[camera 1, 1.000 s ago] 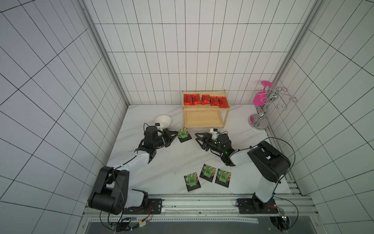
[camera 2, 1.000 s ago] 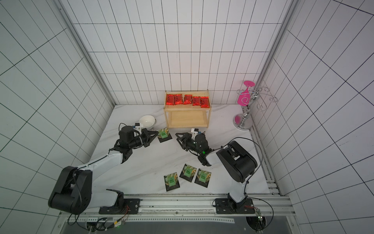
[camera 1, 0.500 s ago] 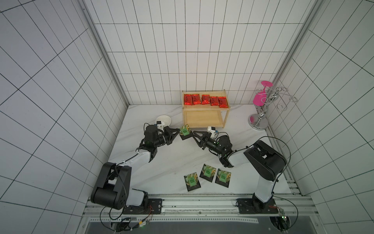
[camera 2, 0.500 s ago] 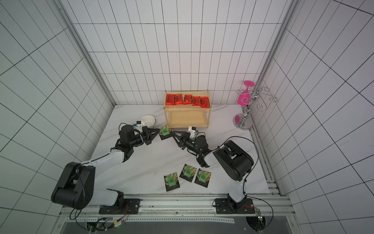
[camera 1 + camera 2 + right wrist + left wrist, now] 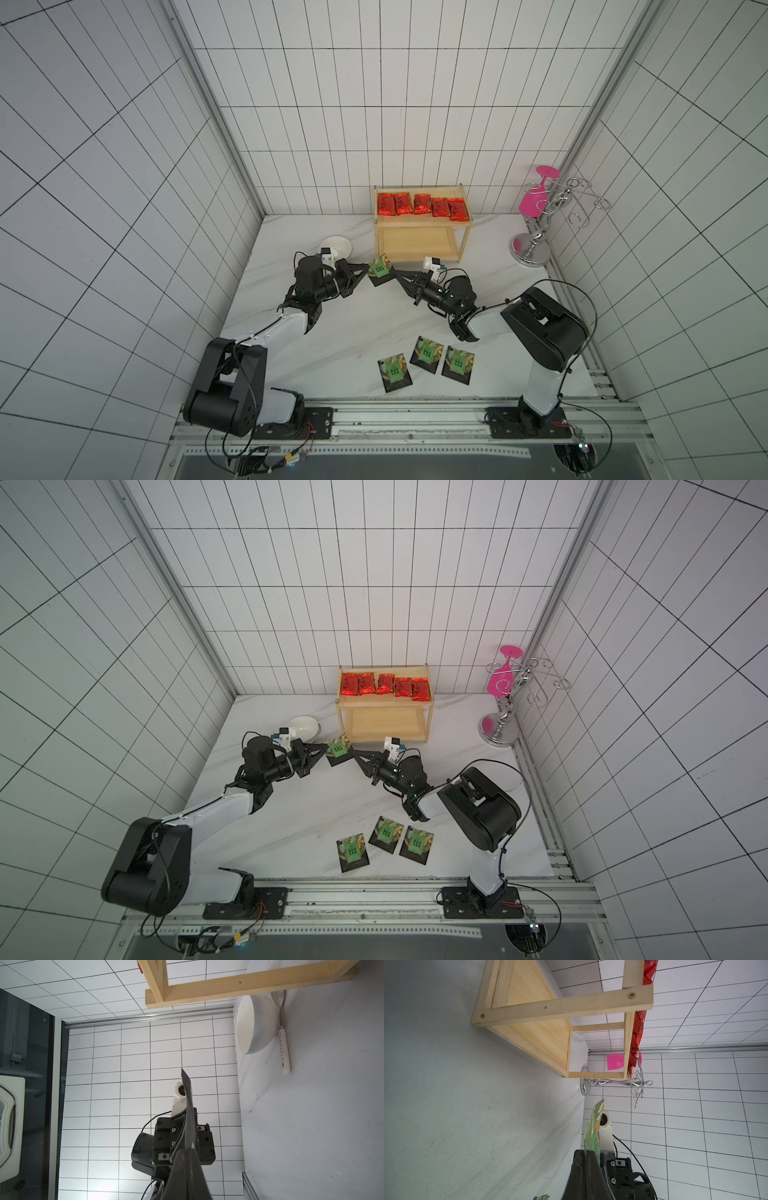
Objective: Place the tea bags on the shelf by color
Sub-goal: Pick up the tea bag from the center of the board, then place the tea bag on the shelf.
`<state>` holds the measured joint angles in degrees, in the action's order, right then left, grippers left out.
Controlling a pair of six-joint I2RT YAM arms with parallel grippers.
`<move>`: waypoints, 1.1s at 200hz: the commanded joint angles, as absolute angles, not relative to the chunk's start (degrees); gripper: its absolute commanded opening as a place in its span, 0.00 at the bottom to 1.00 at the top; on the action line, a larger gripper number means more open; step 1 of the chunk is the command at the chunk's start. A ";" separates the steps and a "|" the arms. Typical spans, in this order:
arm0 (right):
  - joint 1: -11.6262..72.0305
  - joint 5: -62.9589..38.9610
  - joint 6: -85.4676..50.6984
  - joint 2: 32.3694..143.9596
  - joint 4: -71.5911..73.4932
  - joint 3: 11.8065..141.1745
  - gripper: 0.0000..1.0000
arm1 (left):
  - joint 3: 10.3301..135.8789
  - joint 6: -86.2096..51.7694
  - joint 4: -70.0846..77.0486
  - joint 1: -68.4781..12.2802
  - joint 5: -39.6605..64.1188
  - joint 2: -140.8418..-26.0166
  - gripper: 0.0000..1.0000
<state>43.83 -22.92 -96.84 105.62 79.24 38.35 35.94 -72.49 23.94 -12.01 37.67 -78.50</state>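
Clamping opposite edges of one black tea bag, left gripper and right gripper meet before shelf.

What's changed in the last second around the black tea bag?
The left gripper, shut on the black tea bag, shifted it slightly toward the shelf. The right gripper reached in and closed its jaws on the bag's opposite edge; both now hold it. Unchanged: five red tea bags on the top tier, three black bags on the table.

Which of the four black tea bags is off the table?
The black tea bag before the wooden shelf, pinched by the left gripper and right gripper; the other three lie flat.
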 commanded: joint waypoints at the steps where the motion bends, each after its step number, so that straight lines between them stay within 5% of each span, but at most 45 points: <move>1: 43.39 -23.08 -95.18 104.46 77.65 39.05 0.00 | 37.28 -70.72 22.73 -12.22 38.62 -77.85 0.00; 6: 43.18 -22.96 -94.75 104.12 76.91 38.95 0.00 | 37.52 -70.54 22.35 -12.22 38.68 -77.87 0.04; 35: 40.42 -22.85 -89.81 102.59 71.70 39.35 0.00 | 38.92 -69.32 18.49 -10.66 39.71 -77.24 0.59; 55: 37.78 -21.16 -85.13 103.35 68.31 40.34 0.00 | 40.34 -66.33 11.35 -7.60 40.39 -75.24 0.77; 81: 35.22 -17.31 -81.80 108.23 68.41 43.87 0.00 | 43.78 -59.67 -3.02 -3.40 40.41 -74.18 0.77; 141: 34.39 -6.16 -73.73 116.89 68.52 51.03 0.00 | 45.15 -53.44 -10.83 0.35 42.36 -74.58 0.77; 220: 34.39 -6.59 -74.37 127.85 64.24 64.54 0.00 | 45.10 -50.89 -14.09 1.75 42.38 -73.48 0.77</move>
<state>34.46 -7.18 -75.16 125.51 65.71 60.36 44.80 -52.80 -12.73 1.26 41.89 -74.22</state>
